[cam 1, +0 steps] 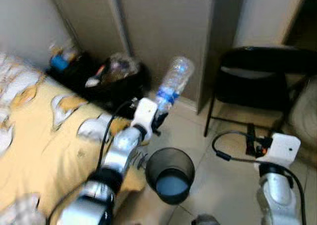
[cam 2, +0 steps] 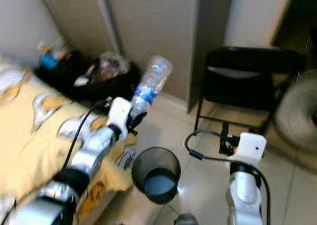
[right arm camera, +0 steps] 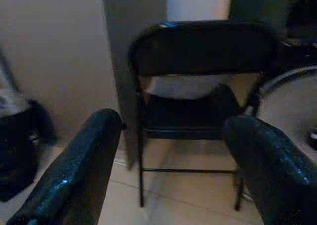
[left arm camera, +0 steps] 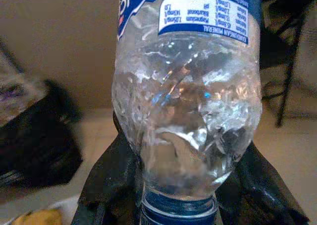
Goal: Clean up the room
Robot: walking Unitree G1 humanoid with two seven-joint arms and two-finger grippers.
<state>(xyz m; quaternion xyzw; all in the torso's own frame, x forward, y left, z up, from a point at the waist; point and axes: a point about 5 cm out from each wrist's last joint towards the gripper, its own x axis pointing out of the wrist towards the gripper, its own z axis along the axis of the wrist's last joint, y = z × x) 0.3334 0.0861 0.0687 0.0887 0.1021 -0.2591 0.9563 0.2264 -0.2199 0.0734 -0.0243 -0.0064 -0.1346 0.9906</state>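
A crumpled clear plastic bottle (cam 1: 171,84) with a blue label is held neck-down by my left gripper (cam 1: 159,120), which is shut on it near the cap. It tilts up and to the right, above and behind a black waste bin (cam 1: 170,174) standing on the tiled floor. The left wrist view looks up the bottle (left arm camera: 188,106) between the black fingers (left arm camera: 106,185). My right gripper (right arm camera: 173,175) is open with nothing between its fingers; its wrist (cam 1: 280,148) is at the lower right, pointing at a black folding chair (right arm camera: 198,86).
A bed with a yellow patterned sheet (cam 1: 39,136) fills the left. A black bag with clutter (cam 1: 106,79) sits by the wall behind it. The folding chair (cam 1: 257,81) stands at the right, a grey cupboard (cam 1: 158,31) behind, a round pale object (cam 2: 299,118) at far right.
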